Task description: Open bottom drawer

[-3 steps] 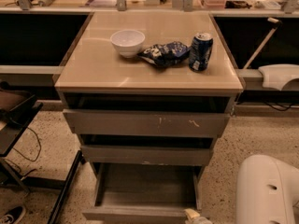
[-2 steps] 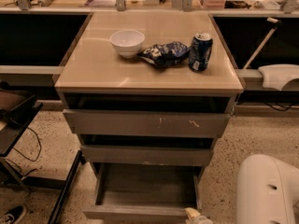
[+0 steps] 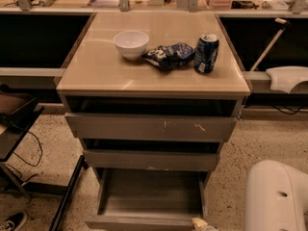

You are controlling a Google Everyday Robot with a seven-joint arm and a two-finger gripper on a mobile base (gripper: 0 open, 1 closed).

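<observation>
The bottom drawer (image 3: 149, 196) of the small cabinet stands pulled far out, its shallow grey box interior bare and its plain front (image 3: 139, 222) at the lower frame edge. Only a pale tip of my gripper (image 3: 198, 223) shows, right at the drawer front's right end, mostly cut off by the frame. My white arm housing (image 3: 276, 196) fills the lower right corner. Above, the middle drawer (image 3: 149, 160) and the scratched top drawer (image 3: 149, 127) are each slightly ajar.
On the cabinet's tan top (image 3: 96, 71) sit a white bowl (image 3: 131, 43), a blue snack bag (image 3: 169, 55) and a blue can (image 3: 206, 53). A dark cart (image 3: 14, 124) with cables stands at left, a shoe (image 3: 12, 221) in the lower left corner.
</observation>
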